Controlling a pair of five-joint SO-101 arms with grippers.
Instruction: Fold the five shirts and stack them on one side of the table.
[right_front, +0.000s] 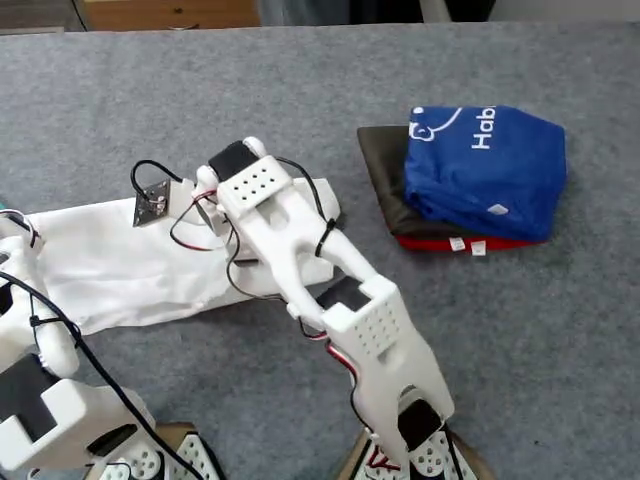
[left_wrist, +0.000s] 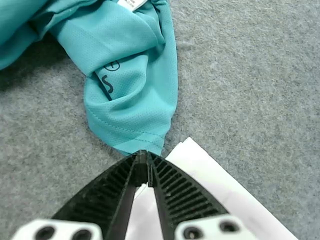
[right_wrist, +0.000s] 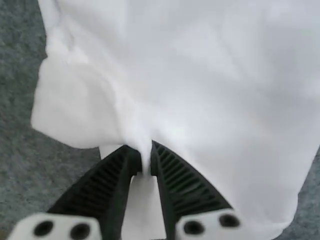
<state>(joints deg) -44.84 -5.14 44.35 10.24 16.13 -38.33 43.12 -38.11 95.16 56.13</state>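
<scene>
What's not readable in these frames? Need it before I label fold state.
Teal shirt, left wrist view: cut off by the frame edge, extent unknown.
Red shirt and dark shirt, high view: mostly under the blue shirt, folds not judgeable.
Left claw, left wrist view: tips shut over the white shirt; the claw itself hides any pinch.

claw (left_wrist: 143, 158): black ribbed tips are pressing right together, hanging over the white shirt's edge
teal shirt (left_wrist: 127, 75): lying all bunched up, hem is ending just past the claw tips
white shirt (left_wrist: 225, 200): lying flat, corner is poking out beside the claw
table (left_wrist: 250, 75): grey fuzzy top is showing around both shirts
</scene>
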